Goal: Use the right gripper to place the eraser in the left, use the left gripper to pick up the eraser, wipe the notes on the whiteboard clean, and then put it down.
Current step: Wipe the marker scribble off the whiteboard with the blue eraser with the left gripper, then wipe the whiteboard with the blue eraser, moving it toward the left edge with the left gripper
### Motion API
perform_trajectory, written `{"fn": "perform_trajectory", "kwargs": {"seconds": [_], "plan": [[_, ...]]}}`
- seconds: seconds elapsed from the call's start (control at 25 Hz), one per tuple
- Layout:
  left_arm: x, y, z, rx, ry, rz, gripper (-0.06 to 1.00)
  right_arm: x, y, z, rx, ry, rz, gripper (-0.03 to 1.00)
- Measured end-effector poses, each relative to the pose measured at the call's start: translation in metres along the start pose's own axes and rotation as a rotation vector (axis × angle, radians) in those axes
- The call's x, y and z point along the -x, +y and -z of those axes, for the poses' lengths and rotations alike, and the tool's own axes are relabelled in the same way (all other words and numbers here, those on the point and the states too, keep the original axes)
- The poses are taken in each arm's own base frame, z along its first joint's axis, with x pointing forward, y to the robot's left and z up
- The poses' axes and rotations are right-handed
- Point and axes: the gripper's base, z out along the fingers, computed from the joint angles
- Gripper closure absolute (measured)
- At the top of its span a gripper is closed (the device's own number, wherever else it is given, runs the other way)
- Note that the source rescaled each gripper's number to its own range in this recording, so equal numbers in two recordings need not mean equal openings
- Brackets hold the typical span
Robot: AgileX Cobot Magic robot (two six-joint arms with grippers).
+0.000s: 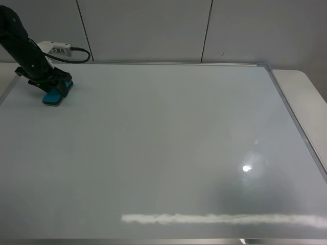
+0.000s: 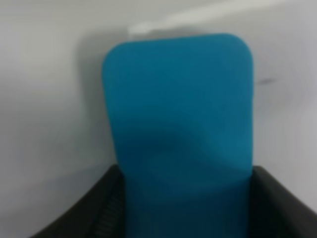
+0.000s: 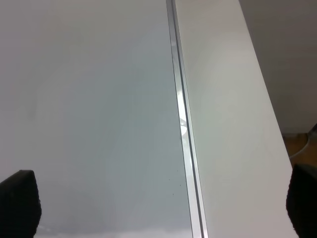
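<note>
Held in the left gripper (image 1: 52, 91): a blue eraser (image 1: 55, 96), clamped between two black fingers (image 2: 94, 218), one on each long side. Lying on the board (image 1: 163, 153), touching it as far as can be told, near the far left corner and just beside the top frame. Close to one side of the eraser, in the left wrist view, a faint dark mark (image 2: 265, 81), too blurred to read. Toward the near edge of the board, a bright lamp glare (image 1: 247, 168) and a pale streak (image 1: 219, 219). As for the right gripper (image 3: 158, 203): jaws wide apart, hanging above the right frame (image 3: 184, 124) of the board and the white table (image 3: 233, 124) just beside it.
</note>
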Motion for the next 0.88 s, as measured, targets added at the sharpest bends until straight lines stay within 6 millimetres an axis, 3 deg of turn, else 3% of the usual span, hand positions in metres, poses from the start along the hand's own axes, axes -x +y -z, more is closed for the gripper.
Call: {"fn": "perform_trajectory", "kwargs": {"seconds": [0.32, 0.44, 0.52, 0.68, 0.88], "plan": [[0.005, -0.050, -0.002, -0.039, 0.031, -0.022, 0.94, 0.000, 0.000, 0.000, 0.000, 0.000, 0.000, -0.03], [0.002, -0.068, 0.006, -0.041, 0.048, -0.029, 0.94, 0.000, 0.000, 0.000, 0.000, 0.000, 0.000, -0.03], [0.001, -0.075, 0.021, -0.023, 0.054, -0.026, 0.94, 0.000, 0.000, 0.000, 0.000, 0.000, 0.000, -0.03], [-0.002, -0.075, 0.070, 0.037, -0.006, -0.014, 0.94, 0.000, 0.000, 0.000, 0.000, 0.000, 0.000, -0.03], [-0.033, -0.061, 0.110, 0.092, -0.028, 0.044, 0.94, 0.000, 0.000, 0.000, 0.000, 0.000, 0.000, -0.03]]}}
